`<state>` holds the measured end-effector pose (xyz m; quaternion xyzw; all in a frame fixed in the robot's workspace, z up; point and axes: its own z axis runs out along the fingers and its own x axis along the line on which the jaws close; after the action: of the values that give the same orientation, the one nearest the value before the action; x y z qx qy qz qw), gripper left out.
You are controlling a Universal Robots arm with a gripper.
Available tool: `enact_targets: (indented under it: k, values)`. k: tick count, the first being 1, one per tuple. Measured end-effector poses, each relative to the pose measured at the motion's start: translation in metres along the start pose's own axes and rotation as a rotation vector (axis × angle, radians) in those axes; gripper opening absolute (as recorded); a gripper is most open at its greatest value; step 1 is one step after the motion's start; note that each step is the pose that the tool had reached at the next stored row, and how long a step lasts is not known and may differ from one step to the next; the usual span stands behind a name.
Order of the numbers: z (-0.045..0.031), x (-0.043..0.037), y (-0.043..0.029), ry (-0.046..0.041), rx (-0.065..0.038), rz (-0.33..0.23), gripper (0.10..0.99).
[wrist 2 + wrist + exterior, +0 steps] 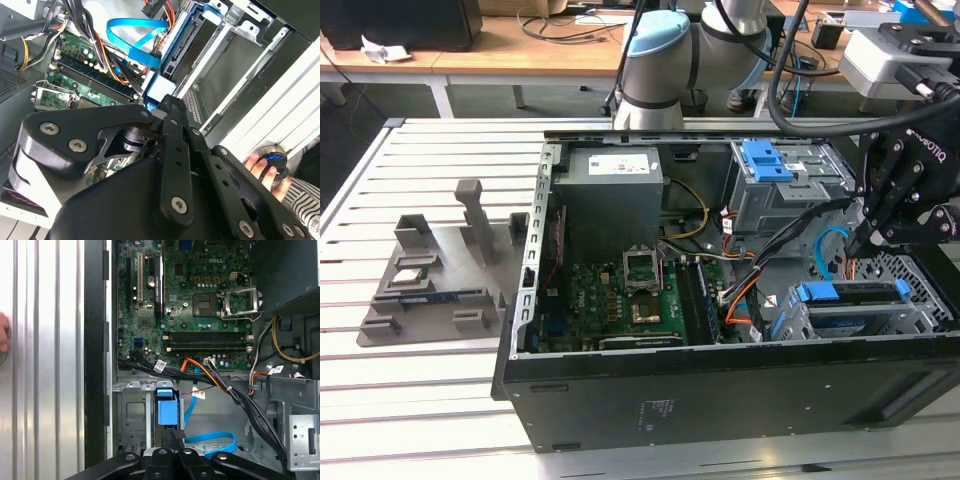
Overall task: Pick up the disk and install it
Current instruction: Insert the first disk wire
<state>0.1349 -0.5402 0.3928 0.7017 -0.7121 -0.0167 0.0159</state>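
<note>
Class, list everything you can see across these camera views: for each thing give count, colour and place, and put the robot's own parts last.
computer case: one, black, open on the slatted table
motherboard: one, green, on the case floor
power-supply box: one, grey, in the case's far corner
disk: one, blue carrier, in the drive cage at the exterior view's right
flat cable: one, blue, looped by the cage
fixture tray: one, grey, at the exterior view's left
hand: one, by the case
gripper: one, black, above the disk
</note>
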Motion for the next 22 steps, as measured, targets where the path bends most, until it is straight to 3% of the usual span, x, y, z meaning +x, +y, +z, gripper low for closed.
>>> enact_targets:
  k: [3,7,10,18,19,22]
  values:
    - [0.0001,0.0,0.0,0.0,0.0,0.0,0.114]
    - [0.0002,0.0,0.0,-0.0001,0.0,0.0,0.361]
    - [0.0002,-0.0004,-0.0031,-0.0003,0.0,0.0,0.361]
    - [-0.0012,-0.0111,-0.035,0.0012,-0.006,0.0,0.361]
    - [-0.001,-0.0136,-0.0397,0.0057,-0.007,0.0,0.361]
    - [0.0007,-0.0167,-0.0459,0.0098,-0.009,0.0,0.361]
